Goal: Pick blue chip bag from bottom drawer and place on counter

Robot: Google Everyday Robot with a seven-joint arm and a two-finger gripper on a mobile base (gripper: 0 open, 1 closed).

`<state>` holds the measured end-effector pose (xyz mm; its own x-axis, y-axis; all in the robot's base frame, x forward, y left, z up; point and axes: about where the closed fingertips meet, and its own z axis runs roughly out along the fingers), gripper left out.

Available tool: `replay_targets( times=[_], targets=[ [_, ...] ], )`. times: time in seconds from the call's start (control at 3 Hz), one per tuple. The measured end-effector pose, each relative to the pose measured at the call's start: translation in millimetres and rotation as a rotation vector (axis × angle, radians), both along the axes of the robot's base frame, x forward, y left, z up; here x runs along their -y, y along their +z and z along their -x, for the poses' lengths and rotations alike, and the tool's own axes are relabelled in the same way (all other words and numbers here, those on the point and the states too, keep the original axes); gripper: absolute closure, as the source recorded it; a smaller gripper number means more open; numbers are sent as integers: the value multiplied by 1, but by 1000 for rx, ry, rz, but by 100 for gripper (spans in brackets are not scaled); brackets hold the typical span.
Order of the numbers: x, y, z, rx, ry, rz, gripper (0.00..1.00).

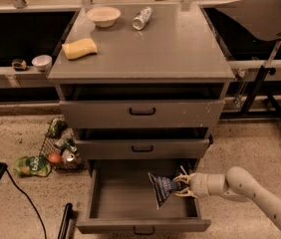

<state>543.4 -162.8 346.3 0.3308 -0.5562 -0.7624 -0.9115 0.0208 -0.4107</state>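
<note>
The blue chip bag [161,188] is held sideways over the right half of the open bottom drawer [120,195], its free end fanning out to the left. My gripper [179,185] reaches in from the right on a pale arm and is shut on the bag, just above the drawer's right wall. The counter [170,49] is the grey cabinet top, well above the gripper.
On the counter stand a pale bowl [103,16], a silver can [142,18] on its side and a yellow sponge [79,49]. The two upper drawers [142,112] stick out slightly. A wire basket [61,146] with litter and a green packet [32,166] lie on the floor at left.
</note>
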Motion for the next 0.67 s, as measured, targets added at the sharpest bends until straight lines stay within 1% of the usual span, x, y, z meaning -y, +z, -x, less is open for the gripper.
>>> replay_targets(
  times=[0.33, 0.67],
  targets=[
    [9, 55, 3, 163, 32, 120, 100],
    [19, 126, 15, 330, 43, 276, 100]
  ],
)
